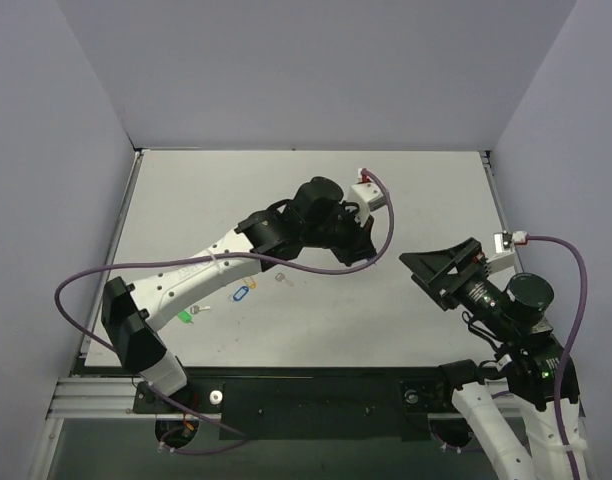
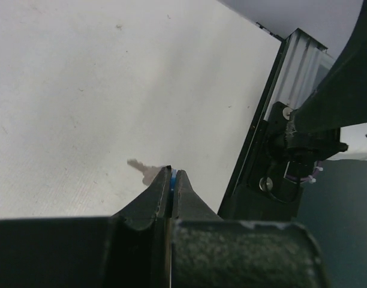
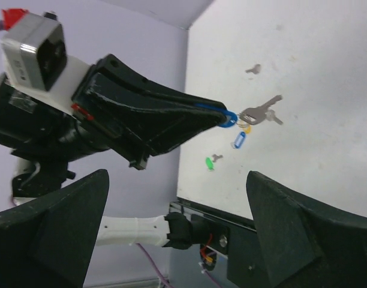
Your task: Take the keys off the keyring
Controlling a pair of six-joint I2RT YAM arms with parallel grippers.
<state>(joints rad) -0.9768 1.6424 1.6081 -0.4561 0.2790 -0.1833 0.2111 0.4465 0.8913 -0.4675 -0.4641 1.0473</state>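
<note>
White tabletop under pale lavender walls, and the action is up in the air above it! The left gripper is clenched hard on a thin blue tag, pinching it right at the fingertips. From that tag a single silvery key dangles clear of the surface. What joins them looks like a small keyring, though it is too fine to make out properly. The right gripper hangs near the bundle, facing it, jaws spread wide and holding nothing.

Down on the table, well apart from all this, lies a second blue tag with a yellow tag just beside it. A green tag sits nearer the left arm's base, and there is a lone small key too.

How will this bundle handle? Feather-light, by the look of it, and it should swing at the slightest nudge. The key is stiff, thin metal, smooth and probably slippery. The tag is plastic with flat faces, far the kinder grip. For the right gripper, the best purchase is likely flat across a key's head or blade, close to the ring, so it cannot twist away. Tiny, shiny, oblong: awkward little customers.
</note>
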